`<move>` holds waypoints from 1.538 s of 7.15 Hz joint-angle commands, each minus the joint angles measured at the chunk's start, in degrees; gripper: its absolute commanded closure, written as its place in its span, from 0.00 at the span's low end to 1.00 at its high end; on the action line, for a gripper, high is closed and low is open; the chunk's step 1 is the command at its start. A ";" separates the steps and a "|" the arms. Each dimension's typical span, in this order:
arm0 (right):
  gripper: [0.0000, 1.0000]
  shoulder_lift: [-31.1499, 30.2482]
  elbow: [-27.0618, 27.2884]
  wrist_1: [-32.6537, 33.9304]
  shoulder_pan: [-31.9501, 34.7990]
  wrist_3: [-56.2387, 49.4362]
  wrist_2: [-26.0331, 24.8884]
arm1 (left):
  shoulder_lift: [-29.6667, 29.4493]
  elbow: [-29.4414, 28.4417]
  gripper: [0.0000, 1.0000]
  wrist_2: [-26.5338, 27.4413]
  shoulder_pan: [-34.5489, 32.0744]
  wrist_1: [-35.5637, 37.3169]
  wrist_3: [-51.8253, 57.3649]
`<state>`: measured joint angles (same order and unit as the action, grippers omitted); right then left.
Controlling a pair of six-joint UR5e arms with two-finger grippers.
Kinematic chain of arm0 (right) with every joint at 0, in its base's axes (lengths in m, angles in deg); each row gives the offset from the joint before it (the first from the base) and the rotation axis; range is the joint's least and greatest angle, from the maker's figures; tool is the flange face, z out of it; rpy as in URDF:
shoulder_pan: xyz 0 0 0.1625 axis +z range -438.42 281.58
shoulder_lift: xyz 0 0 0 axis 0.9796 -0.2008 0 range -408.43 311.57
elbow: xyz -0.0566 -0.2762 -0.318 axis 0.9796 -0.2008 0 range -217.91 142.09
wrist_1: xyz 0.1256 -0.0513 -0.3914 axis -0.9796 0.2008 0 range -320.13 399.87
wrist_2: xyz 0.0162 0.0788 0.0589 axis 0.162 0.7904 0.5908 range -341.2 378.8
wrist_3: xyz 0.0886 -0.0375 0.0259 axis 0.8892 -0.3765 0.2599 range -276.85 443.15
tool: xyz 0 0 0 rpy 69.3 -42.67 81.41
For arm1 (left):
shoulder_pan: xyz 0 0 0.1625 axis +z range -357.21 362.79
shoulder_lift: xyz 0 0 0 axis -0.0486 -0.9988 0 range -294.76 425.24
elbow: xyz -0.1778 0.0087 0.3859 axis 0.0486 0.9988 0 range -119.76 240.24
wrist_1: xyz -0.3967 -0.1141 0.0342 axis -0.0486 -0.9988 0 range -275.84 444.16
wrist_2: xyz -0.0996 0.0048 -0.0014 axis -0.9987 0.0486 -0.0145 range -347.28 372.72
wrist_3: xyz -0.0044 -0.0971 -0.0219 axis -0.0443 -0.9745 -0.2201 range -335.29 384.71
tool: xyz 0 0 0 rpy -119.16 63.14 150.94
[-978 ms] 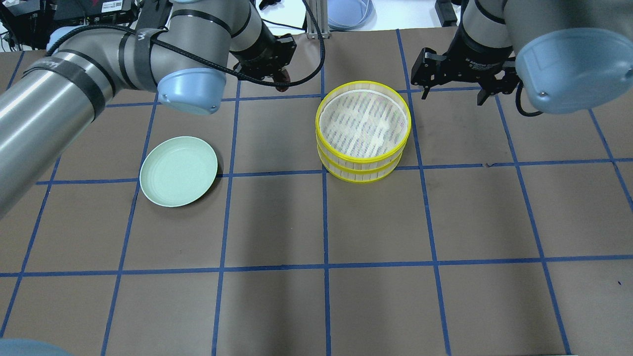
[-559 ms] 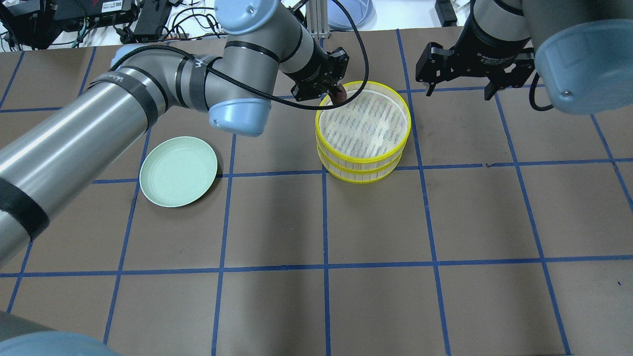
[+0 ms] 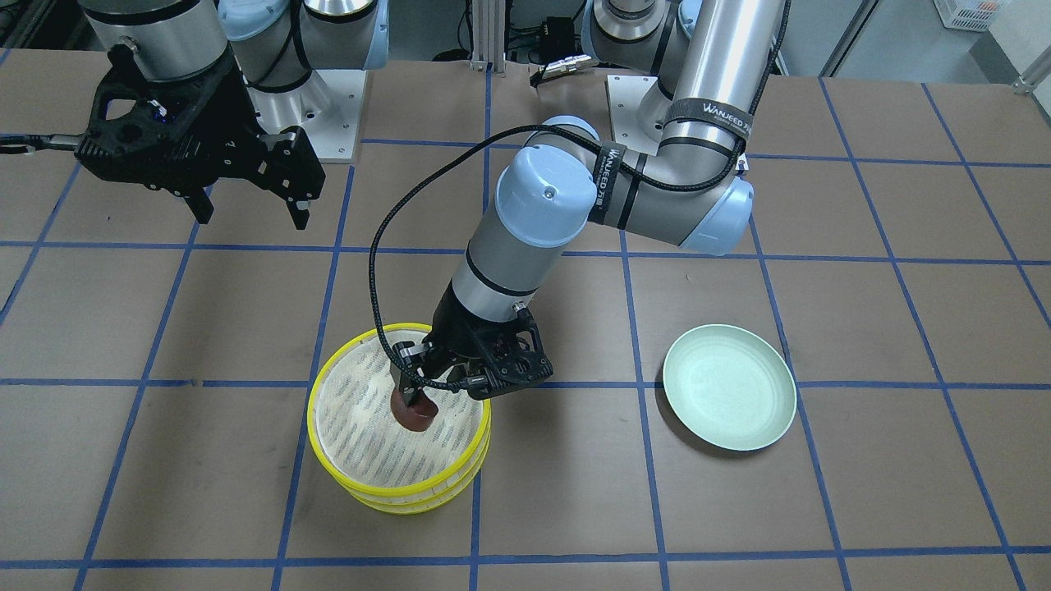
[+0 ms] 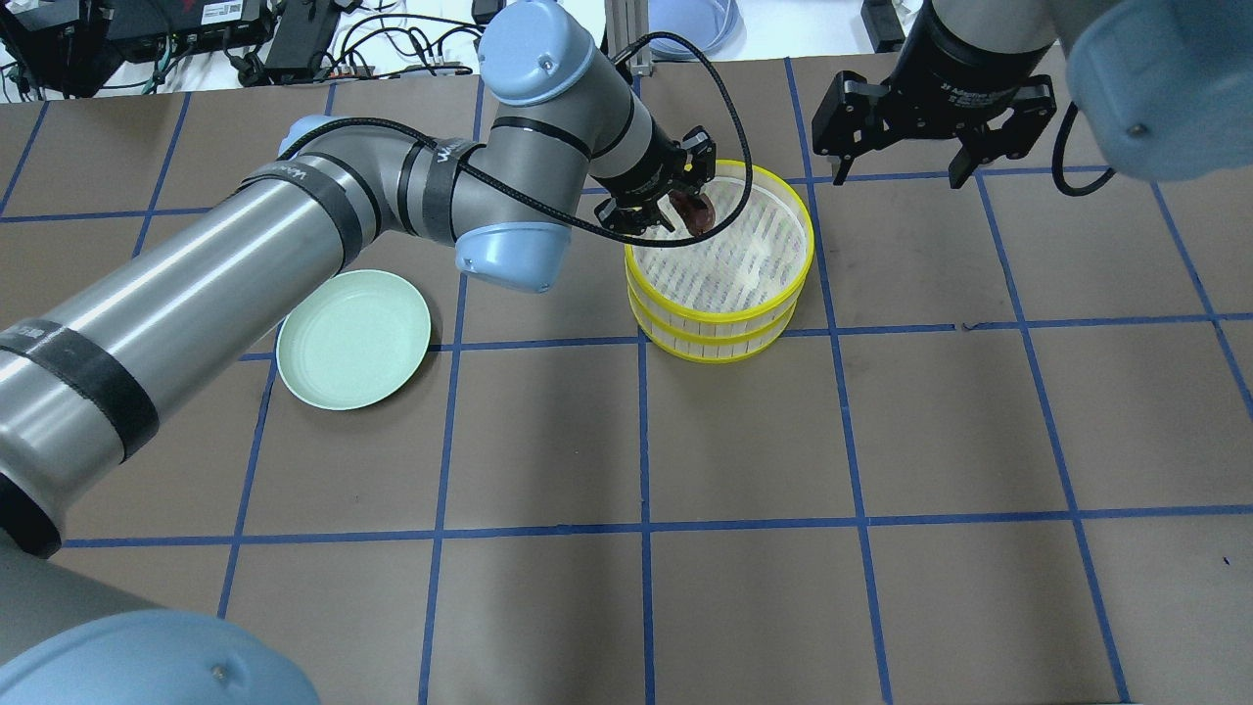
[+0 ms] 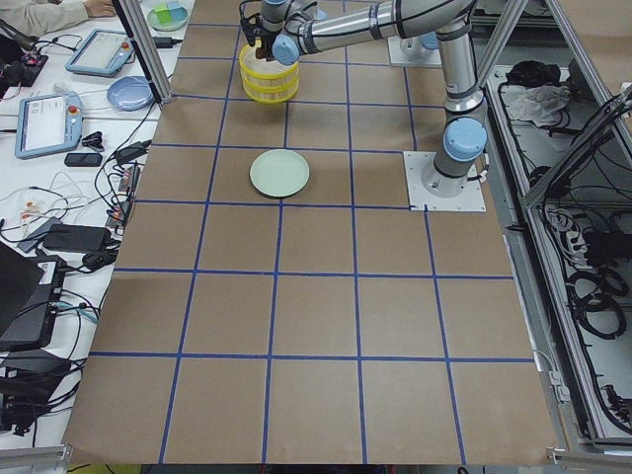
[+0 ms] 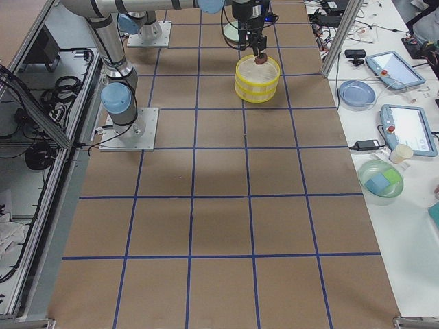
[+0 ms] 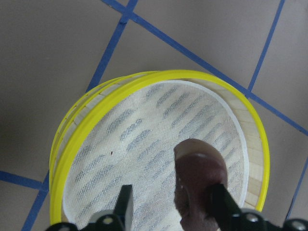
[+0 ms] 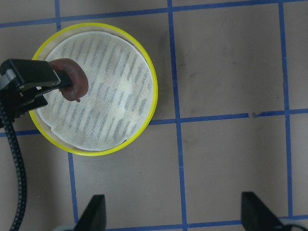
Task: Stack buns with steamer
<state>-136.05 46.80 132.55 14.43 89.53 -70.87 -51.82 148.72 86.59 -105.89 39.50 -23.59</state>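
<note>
The steamer point(image 4: 726, 313) is two yellow-rimmed trays stacked one on the other, far centre of the table; it also shows in the front view point(image 3: 394, 486). My left gripper point(image 4: 685, 203) hangs over the top tray's mesh, opening to let go of the dark reddish-brown bun point(image 3: 413, 414), which is at the liner. In the left wrist view the bun point(image 7: 199, 175) lies against one finger, with a gap to the other. My right gripper point(image 4: 901, 174) is open and empty, hovering to the right of the steamer. The cream-white bun shows in no view.
A pale green plate point(image 4: 352, 338) lies bare on the brown paper to the left of the steamer. Blue tape lines grid the table. The arms' base plates point(image 3: 328, 115) stand at the robot's edge. Tablets and bowls lie on a side bench point(image 6: 384, 68).
My left arm has swung right with the dark bun, from left of the steamer, past its rim, to over the top tray. The right gripper stayed open and barely moved.
</note>
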 commanded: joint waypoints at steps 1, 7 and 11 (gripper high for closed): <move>0.00 0.87 -1.12 -1.01 0.14 -3.98 -0.07 | 0.17 -0.06 0.00 0.22 -0.04 -0.07 -0.04; 0.00 0.96 -0.33 -1.01 0.14 -4.36 -0.07 | 10.34 -1.64 0.00 11.28 15.55 -19.97 32.73; 0.00 0.95 -0.33 -0.75 0.14 -4.36 0.02 | 18.08 -1.64 0.00 21.80 24.29 -32.66 49.46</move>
<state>-135.09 46.46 131.74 14.57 85.17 -70.83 -36.31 147.08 104.79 -84.03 10.08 18.76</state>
